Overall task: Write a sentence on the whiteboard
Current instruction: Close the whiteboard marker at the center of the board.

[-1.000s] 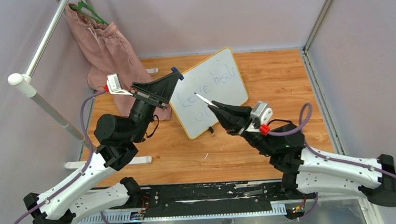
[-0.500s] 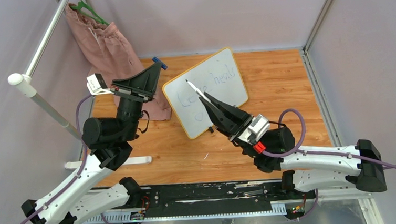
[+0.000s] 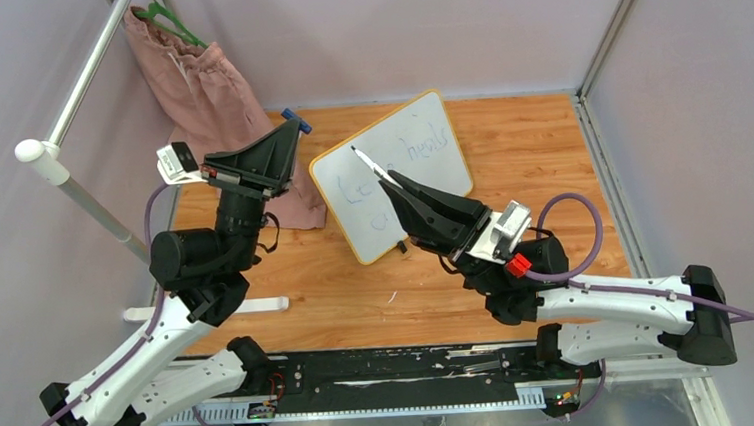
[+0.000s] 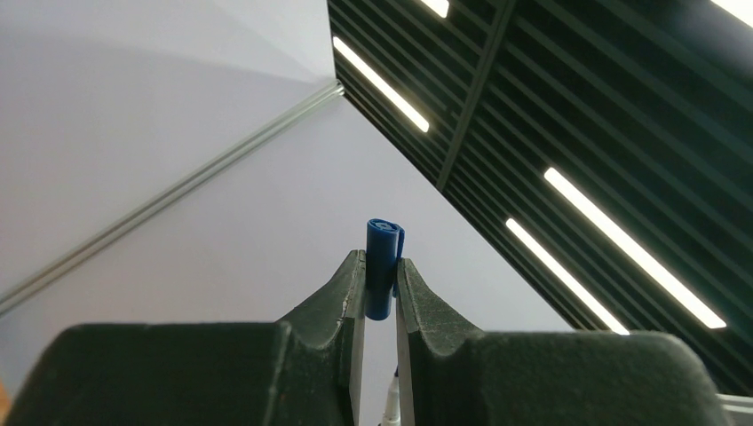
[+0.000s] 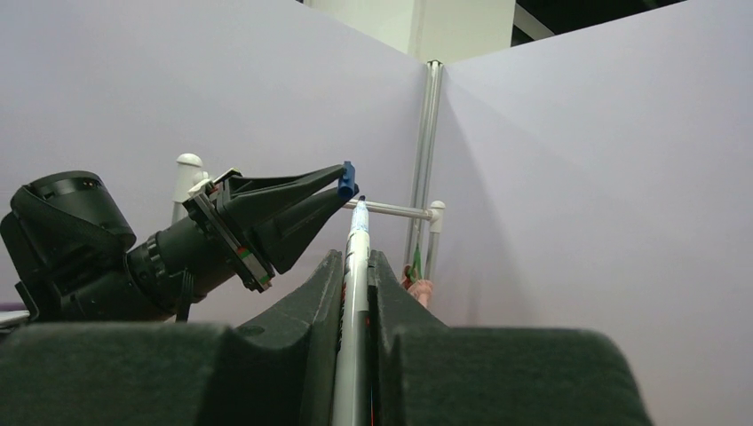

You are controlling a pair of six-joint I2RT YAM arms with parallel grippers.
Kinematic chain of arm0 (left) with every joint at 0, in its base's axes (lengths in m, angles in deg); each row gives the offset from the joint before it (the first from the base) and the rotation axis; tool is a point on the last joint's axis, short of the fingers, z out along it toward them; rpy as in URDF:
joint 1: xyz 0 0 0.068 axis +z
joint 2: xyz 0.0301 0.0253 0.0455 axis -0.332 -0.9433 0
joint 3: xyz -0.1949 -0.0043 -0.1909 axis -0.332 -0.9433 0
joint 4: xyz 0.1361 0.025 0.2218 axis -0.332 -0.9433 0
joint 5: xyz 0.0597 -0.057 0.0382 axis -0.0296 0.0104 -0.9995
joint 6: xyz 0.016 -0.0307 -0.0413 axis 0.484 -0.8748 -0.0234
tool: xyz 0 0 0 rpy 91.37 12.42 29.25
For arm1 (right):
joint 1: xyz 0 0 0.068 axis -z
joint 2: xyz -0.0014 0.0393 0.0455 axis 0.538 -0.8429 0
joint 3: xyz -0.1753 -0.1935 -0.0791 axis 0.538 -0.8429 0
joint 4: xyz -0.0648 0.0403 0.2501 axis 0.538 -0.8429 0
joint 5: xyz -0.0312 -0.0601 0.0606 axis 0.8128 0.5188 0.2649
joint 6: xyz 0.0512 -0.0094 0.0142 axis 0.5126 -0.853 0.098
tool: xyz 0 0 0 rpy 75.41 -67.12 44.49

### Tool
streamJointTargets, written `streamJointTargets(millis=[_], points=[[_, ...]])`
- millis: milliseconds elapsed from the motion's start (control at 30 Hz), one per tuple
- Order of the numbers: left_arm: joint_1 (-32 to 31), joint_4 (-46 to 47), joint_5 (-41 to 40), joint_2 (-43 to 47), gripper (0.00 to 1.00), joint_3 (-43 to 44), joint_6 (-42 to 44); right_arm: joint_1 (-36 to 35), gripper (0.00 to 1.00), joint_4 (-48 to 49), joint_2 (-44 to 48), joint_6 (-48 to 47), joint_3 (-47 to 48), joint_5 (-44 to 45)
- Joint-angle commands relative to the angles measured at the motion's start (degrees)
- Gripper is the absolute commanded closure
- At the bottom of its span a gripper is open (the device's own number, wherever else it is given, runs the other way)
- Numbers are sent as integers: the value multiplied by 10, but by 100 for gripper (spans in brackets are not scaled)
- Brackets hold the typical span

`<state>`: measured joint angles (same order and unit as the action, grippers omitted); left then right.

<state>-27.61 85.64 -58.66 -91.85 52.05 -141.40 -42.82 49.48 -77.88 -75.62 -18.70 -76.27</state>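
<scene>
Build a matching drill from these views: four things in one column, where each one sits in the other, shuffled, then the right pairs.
Things
1. small blue marker cap
2. slim white marker pen
3. white rectangular whiteboard with yellow frame
4. pink cloth garment

Places
A. on the wooden tabletop, with faint blue writing on it
B. pinched in the left hand
C. at the back left, below a green hanger
D. clamped in the right hand

Pairs: 1-B, 2-D, 3-A, 4-C
</scene>
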Motion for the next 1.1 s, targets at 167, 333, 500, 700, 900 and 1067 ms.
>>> streamJointTargets(millis=[167,333,500,700,900,1067], points=[[3,37,31,-4,100,-4,-17,2,100,-56,-7,33,55,-14],[2,45,46,-12,100,-6,-29,2,100,-65,-15,37,63,-7],[3,47,54,-16,100,-7,-32,2,100,-68,-18,34,70,-3],[2,48,59,-18,100,-13,-41,2,100,-60,-21,34,72,5],[2,48,67,-19,100,-16,-46,2,100,-62,-22,32,74,9],[2,53,72,-19,100,-20,-46,3,100,-58,-23,31,72,14]])
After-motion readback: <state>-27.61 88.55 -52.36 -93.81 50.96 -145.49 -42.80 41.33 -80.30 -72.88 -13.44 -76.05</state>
